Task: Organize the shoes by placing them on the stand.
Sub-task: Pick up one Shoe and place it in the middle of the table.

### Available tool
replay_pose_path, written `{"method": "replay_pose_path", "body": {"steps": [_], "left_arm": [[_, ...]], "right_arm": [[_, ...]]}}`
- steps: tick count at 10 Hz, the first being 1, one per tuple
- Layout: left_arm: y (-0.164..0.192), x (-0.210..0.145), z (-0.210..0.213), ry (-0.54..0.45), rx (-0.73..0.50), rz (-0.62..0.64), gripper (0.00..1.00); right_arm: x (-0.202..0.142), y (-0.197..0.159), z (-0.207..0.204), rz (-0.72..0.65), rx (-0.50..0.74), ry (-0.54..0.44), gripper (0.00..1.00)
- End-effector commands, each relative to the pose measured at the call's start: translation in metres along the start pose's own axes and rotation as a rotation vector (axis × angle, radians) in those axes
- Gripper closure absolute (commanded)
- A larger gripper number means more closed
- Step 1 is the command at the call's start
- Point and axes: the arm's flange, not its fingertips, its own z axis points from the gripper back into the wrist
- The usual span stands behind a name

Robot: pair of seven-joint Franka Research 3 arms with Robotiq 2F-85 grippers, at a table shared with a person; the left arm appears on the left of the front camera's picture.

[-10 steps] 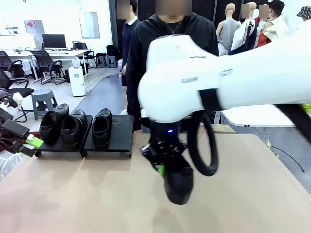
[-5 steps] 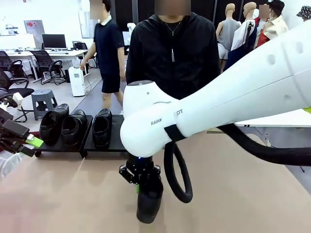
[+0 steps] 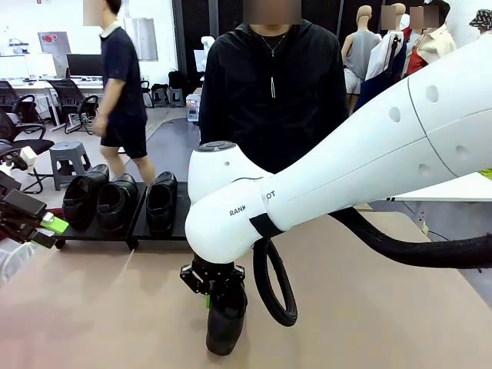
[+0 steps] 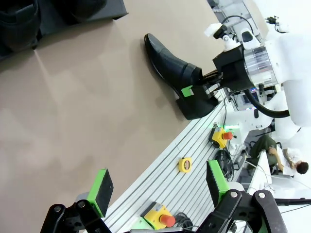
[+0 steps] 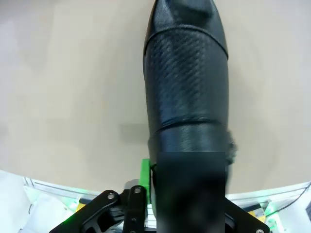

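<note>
Three glossy black shoes (image 3: pixel 115 201) stand side by side on the stand (image 3: pixel 192 209), two low black platforms at the table's far left. My right gripper (image 3: pixel 214 295) is shut on the heel end of the fourth shoe (image 3: pixel 225 329), low over the table near its front edge. In the right wrist view that shoe (image 5: pixel 187 87) points away from the gripper (image 5: pixel 187 180), with one green pad (image 5: pixel 145 178) against its side. The left wrist view shows the held shoe (image 4: pixel 167 63) with its toe toward the stand (image 4: pixel 99 10). My left gripper (image 4: pixel 158 185) is open, at the table's left edge (image 3: pixel 34 221).
A person in a black jacket (image 3: pixel 273 84) stands at the table's far side, behind the right arm (image 3: pixel 346 177). A black cable loop (image 3: pixel 270 284) hangs from that arm. Bare tan tabletop (image 3: pixel 115 300) lies between the held shoe and the stand.
The right arm has swung left and toward the table's front edge, carrying the shoe with it. A person in the background has walked left. The left gripper has stayed put.
</note>
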Motion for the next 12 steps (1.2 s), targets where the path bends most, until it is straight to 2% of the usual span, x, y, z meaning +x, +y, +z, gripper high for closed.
{"method": "replay_pose_path", "body": {"steps": [1, 3, 5, 6, 7, 9, 10, 11, 12], "left_arm": [[0.002, -0.001, 0.003, 0.008, -0.004, -0.011, 0.00], [0.002, -0.001, 0.003, 0.008, -0.004, -0.011, 0.00], [0.002, -0.001, 0.003, 0.008, -0.004, -0.011, 0.00], [0.002, -0.001, 0.003, 0.008, -0.004, -0.011, 0.00], [0.002, -0.001, 0.003, 0.008, -0.004, -0.011, 0.00], [0.002, -0.001, 0.003, 0.008, -0.004, -0.011, 0.00], [0.002, -0.001, 0.003, 0.008, -0.004, -0.011, 0.00], [0.002, -0.001, 0.003, 0.008, -0.004, -0.011, 0.00], [0.002, -0.001, 0.003, 0.008, -0.004, -0.011, 0.00]], "right_arm": [[0.003, -0.001, 0.009, 0.014, 0.032, -0.020, 0.00], [0.000, -0.021, 0.044, 0.030, 0.109, -0.023, 0.00], [-0.010, -0.083, 0.114, 0.061, 0.174, -0.084, 0.00], [-0.022, -0.146, 0.151, 0.174, 0.186, -0.074, 0.00], [-0.029, -0.208, 0.169, 0.219, 0.203, -0.029, 0.00], [-0.036, -0.336, 0.183, 0.228, 0.333, 0.018, 0.00], [-0.046, -0.386, 0.184, 0.238, 0.438, -0.010, 0.00], [-0.053, -0.426, 0.180, 0.229, 0.484, -0.039, 0.00], [-0.062, -0.463, 0.169, 0.227, 0.588, -0.082, 0.00]]}}
